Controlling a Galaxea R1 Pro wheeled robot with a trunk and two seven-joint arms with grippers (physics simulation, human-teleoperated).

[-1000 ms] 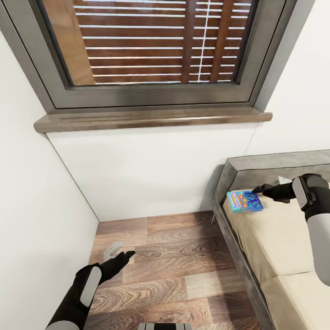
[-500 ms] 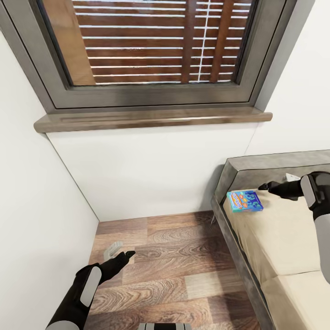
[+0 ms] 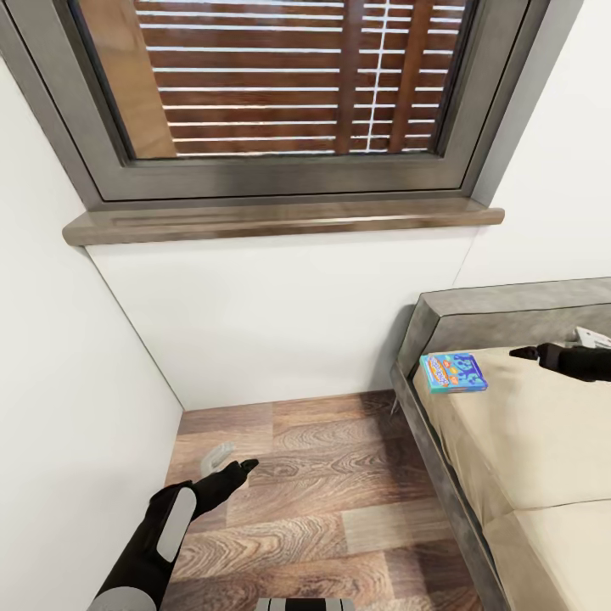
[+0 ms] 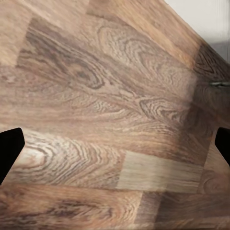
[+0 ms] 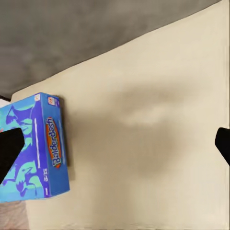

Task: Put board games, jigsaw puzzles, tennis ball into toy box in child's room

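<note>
- Board game [image 3: 453, 372] first: we have the blue cartoon box lying flat on the beige mattress, tight in the bed's [image 3: 509, 301] corner where the headboard meets the near side rail.
- Through the right wrist view we read the same box [image 5: 36, 148] face up, one long edge running along the mattress edge, bare mattress beside it.
- Our right gripper [image 3: 519, 350] hangs over the mattress near the headboard, beside the box and clear of it; the wrist view puts its two fingertips [image 5: 8, 148] at opposite borders, so the pincer is spread wide and carries nothing.
- Our left gripper [image 3: 242, 466] points low over the wooden floor [image 3: 339, 475] near the white wall, well apart from the bed.
- From the left wrist view its dark fingertips [image 4: 9, 146] also sit at opposite borders over the planks: wide apart, nothing between them.
- Above it all we see a window [image 3: 280, 85] with brown slats and a dark sill.
</note>
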